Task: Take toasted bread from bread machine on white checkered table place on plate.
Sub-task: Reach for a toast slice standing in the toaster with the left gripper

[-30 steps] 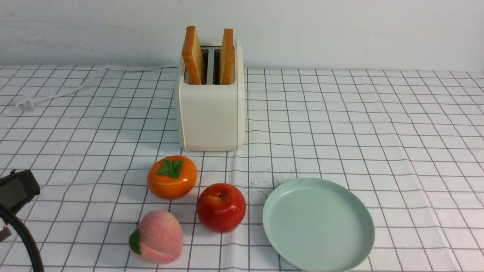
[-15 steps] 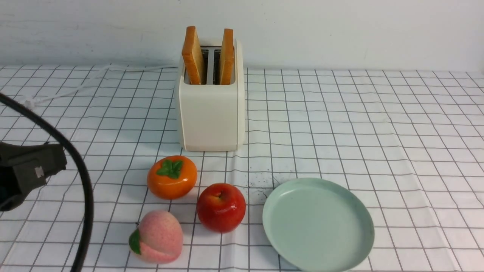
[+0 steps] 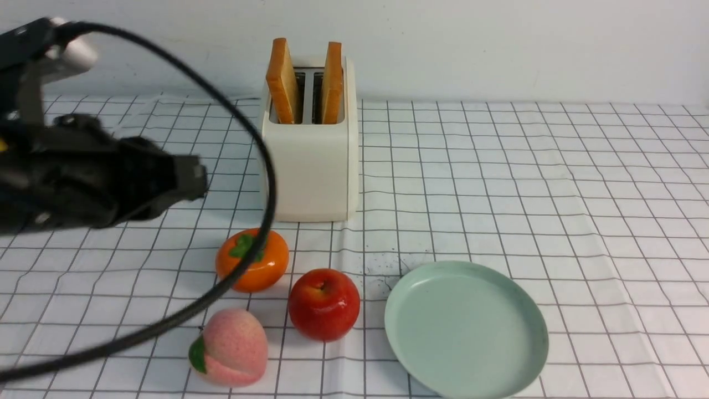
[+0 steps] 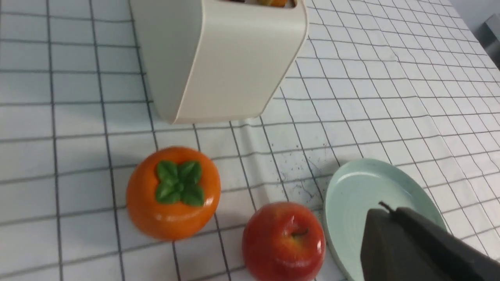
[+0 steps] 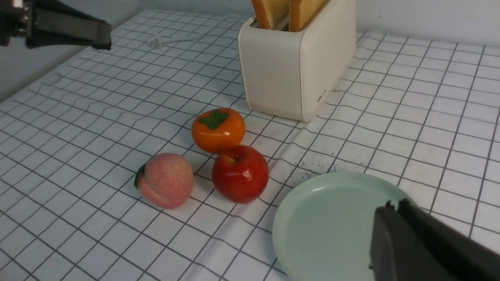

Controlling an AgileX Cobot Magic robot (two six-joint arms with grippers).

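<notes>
The cream-white bread machine (image 3: 310,166) stands at the back middle of the white checkered table (image 3: 554,183). Two slices of toasted bread (image 3: 283,83) (image 3: 332,82) stick up from its slots. The mint-green plate (image 3: 465,330) lies empty at the front, right of centre. My left gripper (image 3: 194,177) is shut and empty, hovering left of the bread machine at about its mid height. In the left wrist view the left gripper (image 4: 386,210) has its fingers pressed together over the plate (image 4: 351,187). My right gripper (image 5: 394,207) is also shut and empty, out of the front camera's view.
An orange persimmon (image 3: 252,260), a red apple (image 3: 324,303) and a pink peach (image 3: 230,346) sit clustered in front of the bread machine, left of the plate. A black cable (image 3: 268,166) from the left arm loops across the bread machine's left side. A white plug (image 5: 156,39) lies far left.
My left arm has come up from the front left corner and swung right toward the bread machine, its cable looping after it. The bread, plate and fruit have not moved.
</notes>
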